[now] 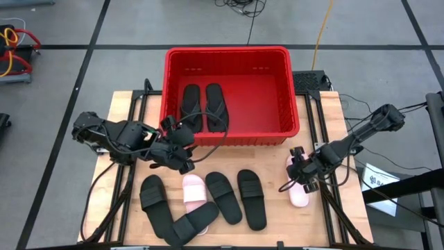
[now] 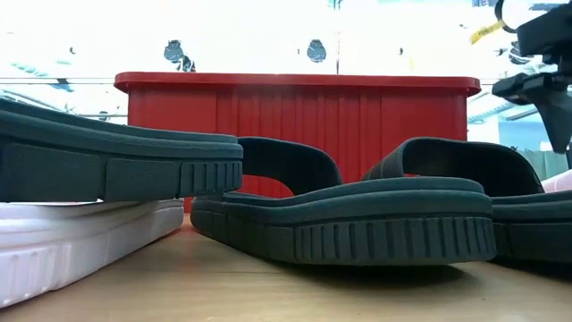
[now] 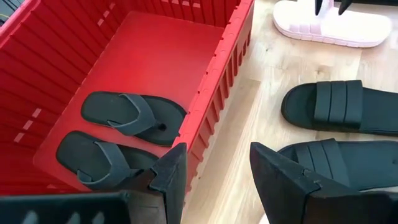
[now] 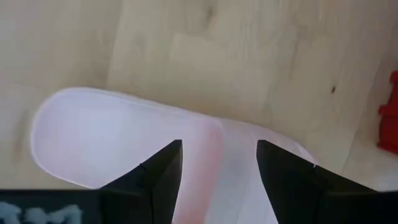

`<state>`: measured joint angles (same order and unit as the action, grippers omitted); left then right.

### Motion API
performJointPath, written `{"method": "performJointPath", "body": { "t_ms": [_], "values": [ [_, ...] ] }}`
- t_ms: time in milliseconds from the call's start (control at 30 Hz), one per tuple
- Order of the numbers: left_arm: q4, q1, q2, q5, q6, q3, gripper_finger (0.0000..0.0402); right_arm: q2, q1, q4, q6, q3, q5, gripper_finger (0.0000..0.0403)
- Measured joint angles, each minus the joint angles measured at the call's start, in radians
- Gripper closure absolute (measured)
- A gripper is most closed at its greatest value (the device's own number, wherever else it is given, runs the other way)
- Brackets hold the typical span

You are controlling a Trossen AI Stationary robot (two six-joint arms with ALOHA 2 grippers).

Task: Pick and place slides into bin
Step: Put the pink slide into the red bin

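Note:
The red bin (image 1: 284, 90) stands at the table's far middle with two black flip-flops (image 1: 203, 105) flat on its floor. On the table in front lie several black slides (image 1: 252, 198) and a pink slide (image 1: 194, 189); one black slide's end rests on another. A second pink slide (image 1: 299, 192) lies sole-down at the right. My right gripper (image 4: 219, 165) hangs open close above it, pointing down, a finger on either side of its strap (image 4: 217, 140). My left gripper (image 1: 184, 156) hovers open above the bin's near wall (image 3: 214, 106), holding nothing.
Bare wood lies between the bin's near wall and the row of slides (image 3: 339, 106). In the low view the black slides (image 2: 349, 224) and a pink one (image 2: 80, 237) fill the foreground before the bin (image 2: 299, 116). Cables trail beside both arms.

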<state>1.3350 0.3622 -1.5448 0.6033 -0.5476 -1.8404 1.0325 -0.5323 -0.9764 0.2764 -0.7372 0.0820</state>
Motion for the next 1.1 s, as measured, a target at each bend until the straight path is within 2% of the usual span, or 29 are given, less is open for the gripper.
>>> {"method": "performJointPath", "body": {
  "t_ms": [267, 433, 767, 933, 1100],
  "values": [
    [0.000, 0.000, 0.000, 0.000, 0.000, 0.000, 0.0231, 0.000, 0.000, 0.000, 0.045, 0.057, 0.077, 0.0206],
    [0.000, 0.000, 0.000, -0.001, 0.002, 0.000, 0.0231, 0.002, 0.000, 0.000, 0.068, 0.091, 0.077, 0.0206],
    [0.000, 0.000, 0.000, -0.002, 0.002, 0.000, 0.0231, 0.040, 0.000, 0.004, 0.188, 0.122, 0.151, 0.0212],
    [0.000, -0.001, 0.000, -0.004, 0.002, 0.000, 0.0231, 0.050, 0.000, 0.001, 0.243, 0.122, 0.179, 0.0257],
    [0.000, -0.001, 0.000, -0.004, 0.001, 0.000, 0.0231, 0.051, 0.000, -0.003, 0.315, 0.123, 0.183, 0.0345]
  ]
}}
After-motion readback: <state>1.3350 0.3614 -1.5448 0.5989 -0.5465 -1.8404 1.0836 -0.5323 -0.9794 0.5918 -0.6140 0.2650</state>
